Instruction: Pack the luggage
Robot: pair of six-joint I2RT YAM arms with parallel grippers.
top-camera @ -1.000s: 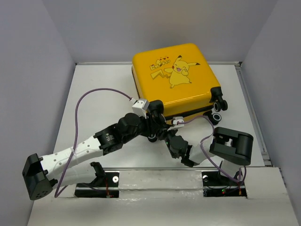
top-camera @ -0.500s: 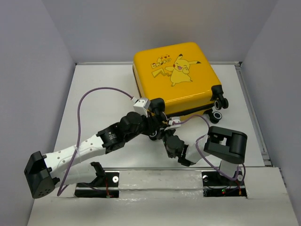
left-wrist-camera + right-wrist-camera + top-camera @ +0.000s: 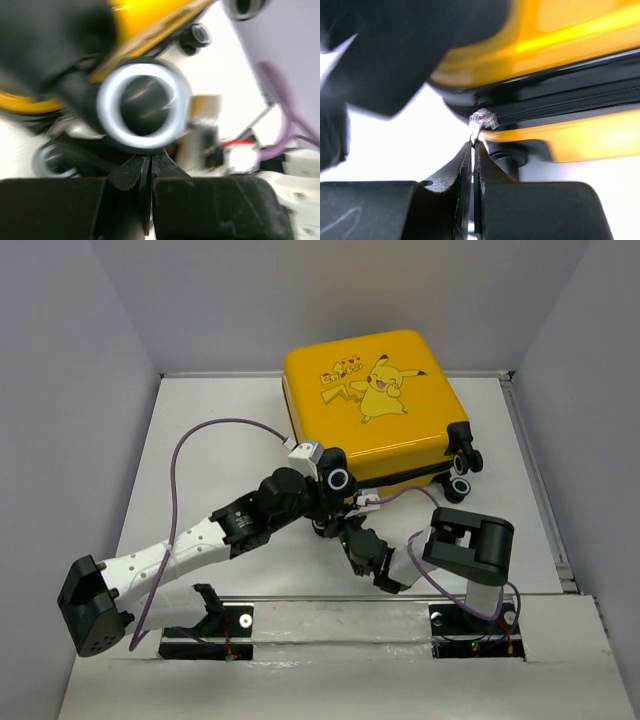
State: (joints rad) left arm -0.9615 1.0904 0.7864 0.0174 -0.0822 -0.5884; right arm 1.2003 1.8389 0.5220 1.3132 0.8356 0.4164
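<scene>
Right pincer (image 3: 474,145) pinches the small clear zip tab (image 3: 482,120) at the near edge of the yellow suitcase (image 3: 370,400). Left pincer (image 3: 150,160) is pressed together, nothing seen betw. its tips, w/ a blurred white ring (image 3: 142,107) just beyond. Suitcase lies flat, lid closed, cartoon up, far-middle of the white table (image 3: 220,410). Both arms meet at its near-left corner.

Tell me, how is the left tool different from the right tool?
The left tool points at a black wheel with a white ring; the right tool points at the zipper seam. The left tool has nothing showing between its tips; the right tool seems to pinch a small clear zipper tab. Both are shut, and both are at the near side of the yellow luggage.
</scene>
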